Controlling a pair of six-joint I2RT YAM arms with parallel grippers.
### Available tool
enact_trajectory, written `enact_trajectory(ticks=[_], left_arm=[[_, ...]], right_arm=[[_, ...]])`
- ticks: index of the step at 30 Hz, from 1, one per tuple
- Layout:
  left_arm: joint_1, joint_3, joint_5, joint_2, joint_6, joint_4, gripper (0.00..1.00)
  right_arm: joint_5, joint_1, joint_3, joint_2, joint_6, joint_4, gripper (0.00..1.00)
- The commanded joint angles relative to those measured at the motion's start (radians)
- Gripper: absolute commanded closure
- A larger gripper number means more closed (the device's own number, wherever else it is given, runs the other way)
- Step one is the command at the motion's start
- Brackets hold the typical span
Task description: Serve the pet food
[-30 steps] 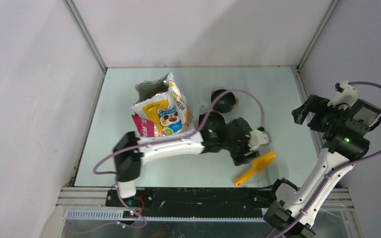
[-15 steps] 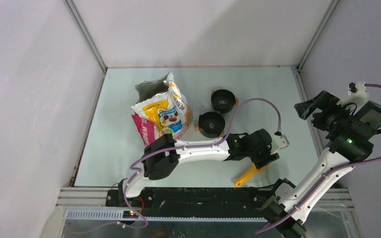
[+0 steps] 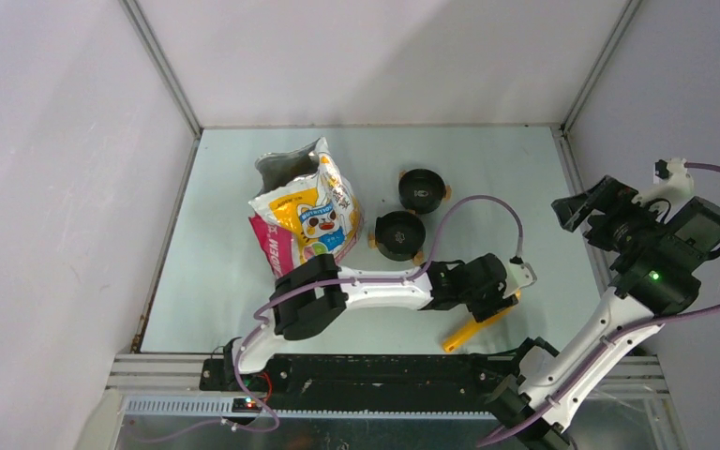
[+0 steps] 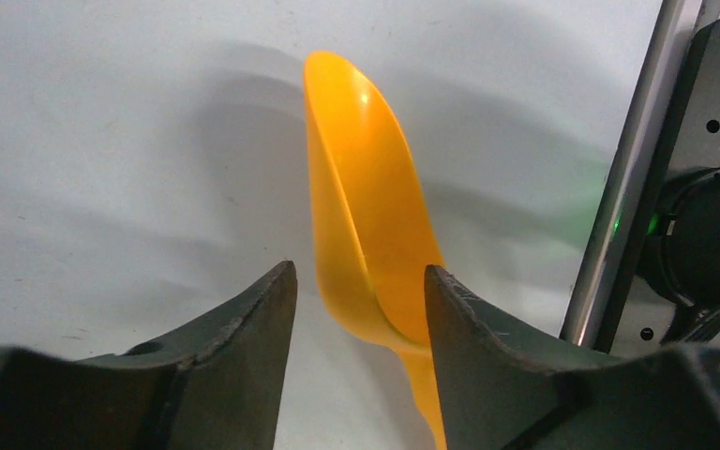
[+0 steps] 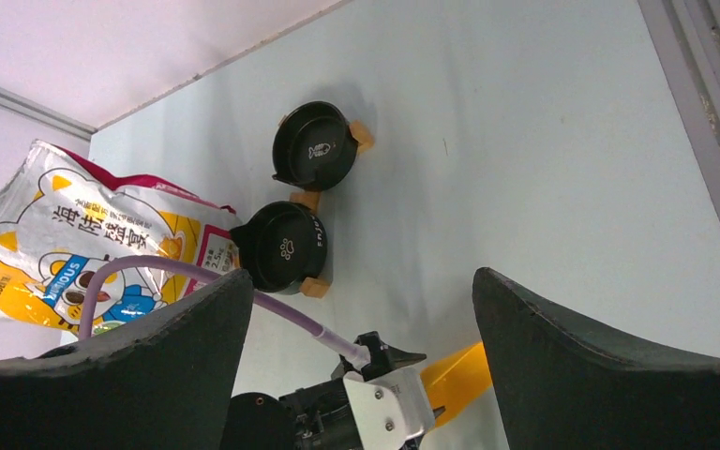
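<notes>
Reaching low to the right, the left gripper straddles the yellow scoop.

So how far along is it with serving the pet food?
Barely started. Done: the cartoon-cat bag stands open at the top. In hand: the left pincer straddles the yellow scoop lying on the table, jaws open, no grip yet. Left: lifting it, scooping from the bag and filling the two black bowls, which show no kibble. The right pincer hangs open and empty.
</notes>
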Motion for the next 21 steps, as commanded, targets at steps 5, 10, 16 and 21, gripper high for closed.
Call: enact_trajectory(ticks=[5,10,16,21], left_arm=[[-0.016,-0.03,-0.059,0.005,0.072,0.04,0.55],[-0.016,-0.054,-0.027,0.003,0.121,0.03,0.8],[-0.013,-0.063,-0.037,-0.002,0.145,0.021,1.0],[0.006,-0.054,-0.021,-0.031,0.164,-0.037,1.0]], right_arm=[[-0.026,-0.009,0.012,-0.009,-0.013,-0.001,0.11],[-0.034,-0.009,-0.003,-0.009,-0.003,0.007,0.12],[-0.027,-0.009,-0.019,-0.024,-0.013,0.006,0.11],[-0.02,-0.009,-0.021,-0.029,-0.027,0.004,0.12]])
